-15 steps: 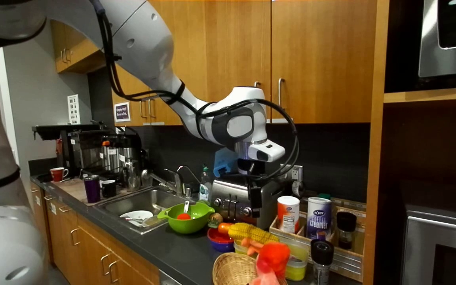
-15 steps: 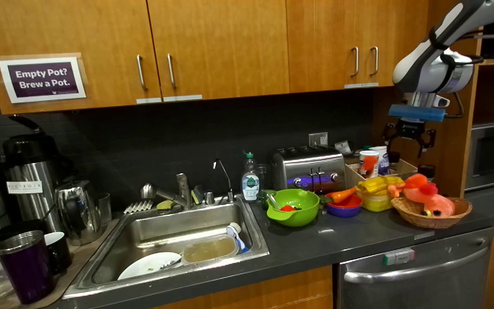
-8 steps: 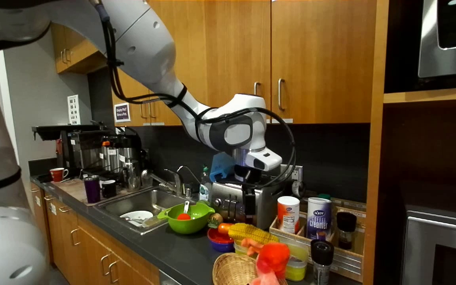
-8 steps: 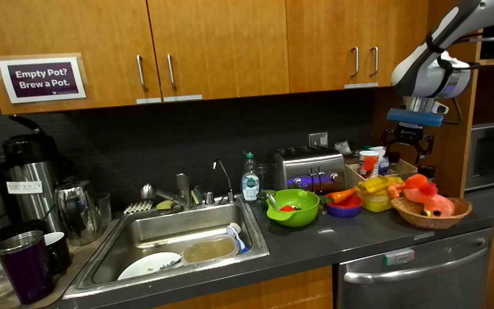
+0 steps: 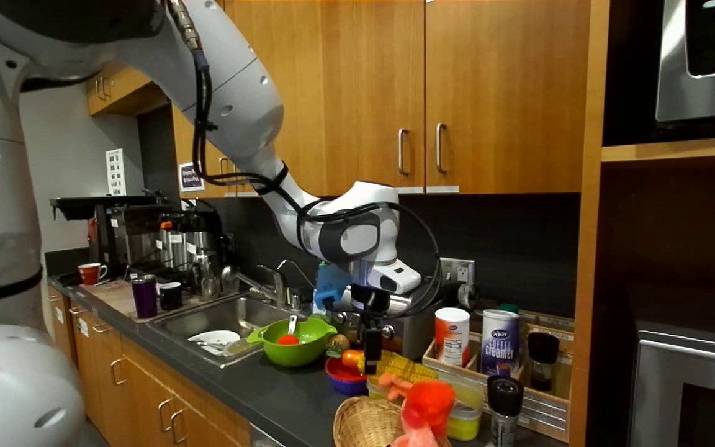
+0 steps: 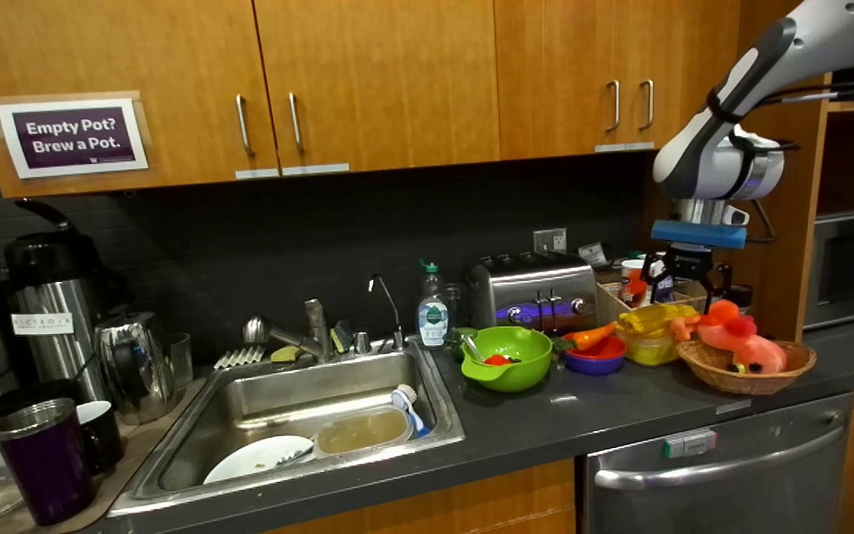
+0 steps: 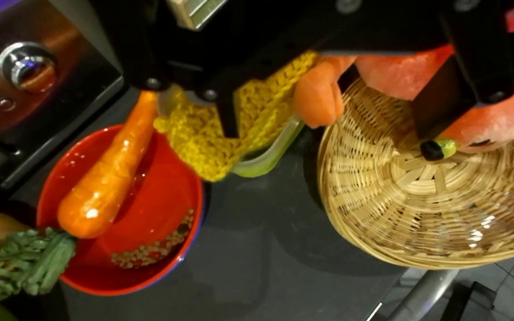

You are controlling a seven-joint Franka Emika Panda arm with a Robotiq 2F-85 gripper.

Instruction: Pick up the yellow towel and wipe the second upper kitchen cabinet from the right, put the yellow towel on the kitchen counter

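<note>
Found end effector (image 7: 327, 131) spread and empty, one finger (image 7: 228, 120) over yellow towel (image 7: 261, 107). Located towel on clear tub (image 6: 653, 352), just beside basket (image 7: 373, 209). Noted orange soft piece (image 7: 317, 98), likely of plush toy (image 6: 757, 348) in basket, between fingers. Judged prone to pinching both together if closed there. Judged prone also to jamming on tub or shoving carrot (image 7: 109, 178), farther from basket, if lowered off-centre.

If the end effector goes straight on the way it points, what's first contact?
The end effector points roughly down: probably the yellow towel, though the pink toy near it may come first; depth is unclear.
</note>
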